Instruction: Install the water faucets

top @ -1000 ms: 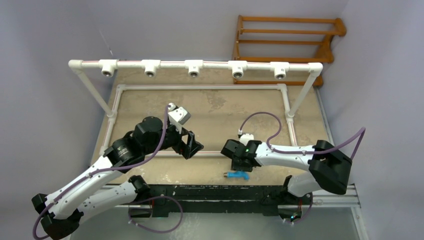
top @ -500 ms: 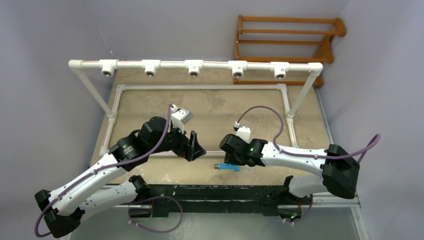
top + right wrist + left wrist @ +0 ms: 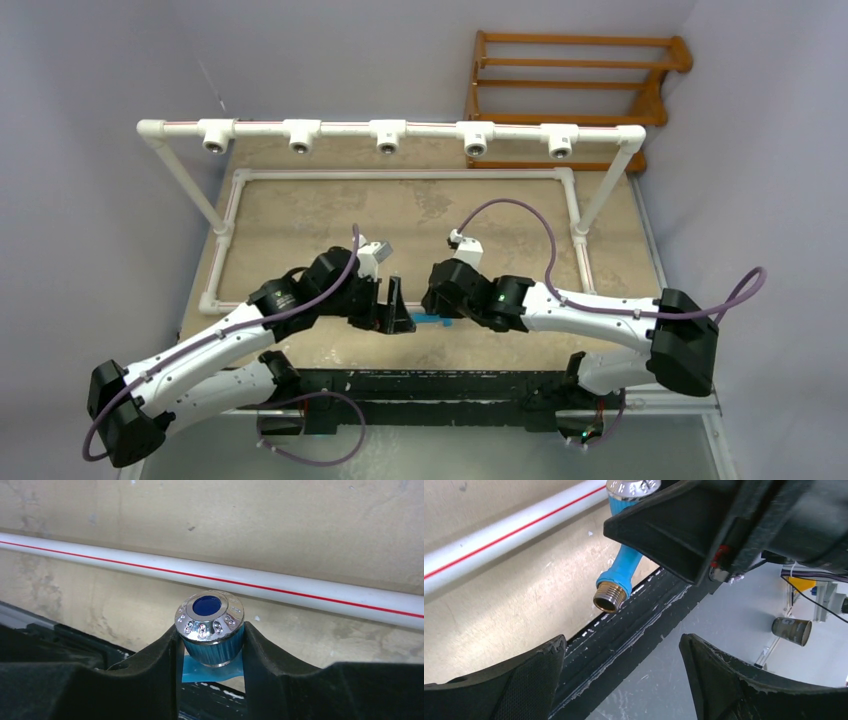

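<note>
The blue water faucet (image 3: 212, 650) hangs just above the near edge of the table, with my right gripper (image 3: 209, 636) shut on its ribbed blue knob under the chrome cap. From the left wrist view the faucet (image 3: 620, 572) points its brass-coloured threaded end down toward my left gripper (image 3: 621, 641), which is open and empty a short way below it. In the top view the faucet (image 3: 432, 320) shows as a small blue sliver between the left gripper (image 3: 396, 312) and the right gripper (image 3: 428, 312), which meet at the table's front middle.
A white pipe frame lies on the table, its near pipe (image 3: 300, 587) red-striped. A raised back rail (image 3: 340, 128) carries several white tee fittings facing forward. A wooden rack (image 3: 580, 80) stands behind. The black mounting rail (image 3: 430, 385) runs along the front edge.
My right gripper has carried the faucet left and slightly away from the front edge. My left gripper has swung right and down to meet it, its jaws narrowing slightly.
</note>
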